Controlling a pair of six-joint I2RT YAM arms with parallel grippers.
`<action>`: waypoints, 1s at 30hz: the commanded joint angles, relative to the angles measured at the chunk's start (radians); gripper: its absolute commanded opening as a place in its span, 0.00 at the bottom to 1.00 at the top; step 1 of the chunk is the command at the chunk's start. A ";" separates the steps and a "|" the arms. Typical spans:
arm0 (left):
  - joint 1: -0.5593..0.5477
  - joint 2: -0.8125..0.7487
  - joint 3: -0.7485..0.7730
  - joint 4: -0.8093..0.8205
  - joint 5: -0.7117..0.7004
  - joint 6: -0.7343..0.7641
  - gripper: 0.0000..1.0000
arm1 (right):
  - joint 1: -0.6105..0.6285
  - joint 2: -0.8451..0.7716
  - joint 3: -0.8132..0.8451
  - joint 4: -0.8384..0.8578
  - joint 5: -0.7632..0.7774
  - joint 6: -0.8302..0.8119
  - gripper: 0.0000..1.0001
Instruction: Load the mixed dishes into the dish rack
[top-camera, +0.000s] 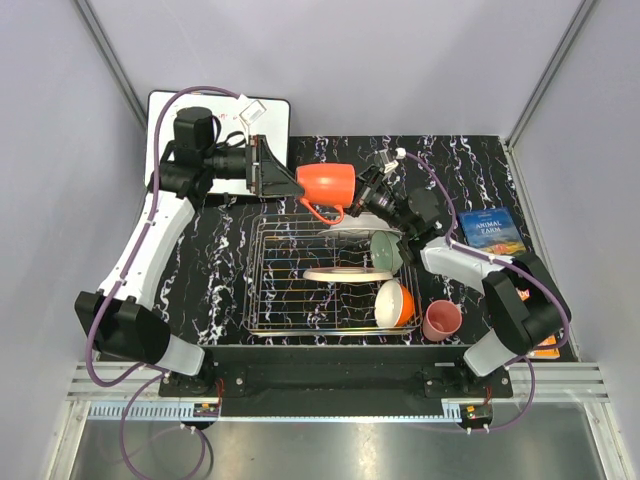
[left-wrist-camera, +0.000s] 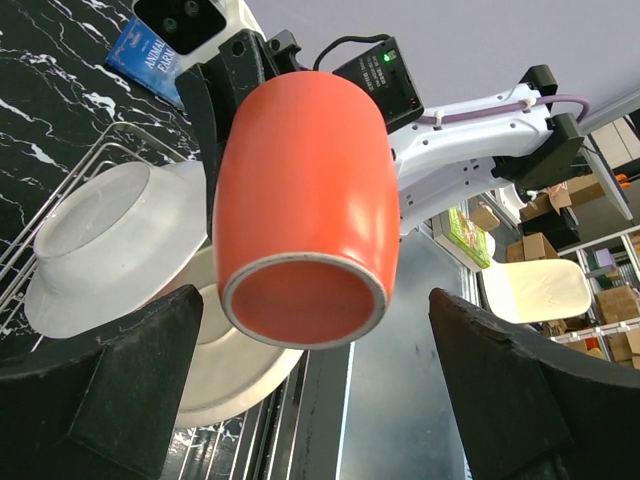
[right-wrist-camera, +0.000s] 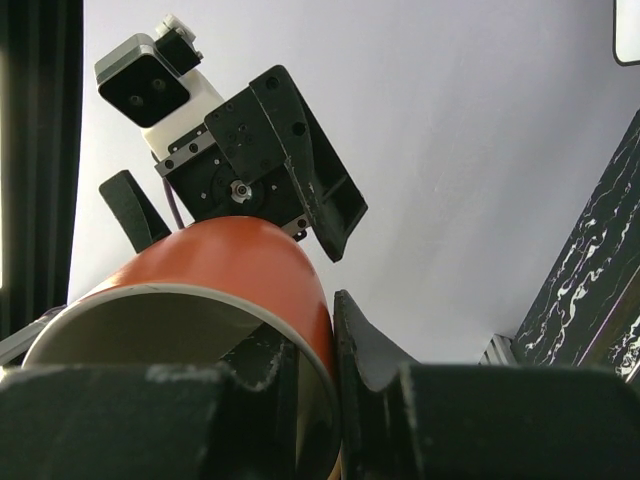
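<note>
Orange mug (top-camera: 328, 183) is pinched by right gripper (top-camera: 357, 198) above far edge of dish rack (top-camera: 285, 300); left gripper (left-wrist-camera: 315, 300) is spread wide around it; bowls (top-camera: 395, 303) and plates (top-camera: 335, 272) are racked; pink cup (top-camera: 441, 320) sits beside rack; 2 pieces judged outstanding.

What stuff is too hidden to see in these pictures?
- Top view: the white dish at the dish rack's far end, partly under the right arm.
- Left wrist view: the orange mug's handle, out of sight behind its body.
- Right wrist view: the mug's inside, blocked by the right claw.
</note>
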 joint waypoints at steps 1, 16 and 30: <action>-0.004 -0.002 -0.007 0.016 -0.028 0.049 0.99 | 0.010 -0.038 0.065 0.123 0.002 0.010 0.00; -0.017 0.030 0.029 0.015 -0.043 0.046 0.99 | 0.108 0.123 0.147 0.199 0.017 0.052 0.00; -0.021 -0.024 -0.007 0.033 -0.028 0.043 0.99 | 0.109 0.180 0.196 0.293 0.072 0.070 0.00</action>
